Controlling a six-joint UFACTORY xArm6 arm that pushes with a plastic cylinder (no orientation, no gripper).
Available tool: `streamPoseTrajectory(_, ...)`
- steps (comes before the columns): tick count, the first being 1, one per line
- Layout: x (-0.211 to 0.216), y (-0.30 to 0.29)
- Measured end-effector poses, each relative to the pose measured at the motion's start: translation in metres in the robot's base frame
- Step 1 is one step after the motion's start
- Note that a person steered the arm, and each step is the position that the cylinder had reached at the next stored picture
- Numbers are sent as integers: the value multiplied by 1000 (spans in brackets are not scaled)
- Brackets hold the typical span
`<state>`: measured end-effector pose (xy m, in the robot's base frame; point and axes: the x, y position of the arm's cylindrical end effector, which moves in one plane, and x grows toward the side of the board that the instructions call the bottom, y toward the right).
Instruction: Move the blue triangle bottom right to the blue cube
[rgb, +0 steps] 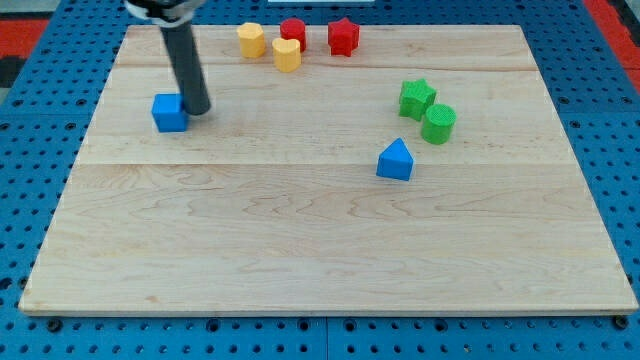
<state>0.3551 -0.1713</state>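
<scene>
The blue triangle (395, 160) sits on the wooden board (300, 240) right of centre. The blue cube (169, 112) sits near the view's upper left. My tip (197, 109) is down on the board just right of the blue cube, touching or nearly touching its right side. The tip is far to the left of the blue triangle.
A green star (416, 97) and a green cylinder (438, 123) sit just above and right of the blue triangle. Two yellow blocks (251, 40) (287, 54), a red cylinder (293, 31) and a red star (343, 37) line the view's top.
</scene>
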Motion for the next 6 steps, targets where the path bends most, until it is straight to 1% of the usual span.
streamPoseTrajectory(1, -2, -34)
streamPoseTrajectory(2, -9, -28)
streamPoseTrajectory(3, -35, 2)
streamPoseTrajectory(4, -45, 60)
streamPoseTrajectory(5, -45, 92)
streamPoseTrajectory(6, -45, 104)
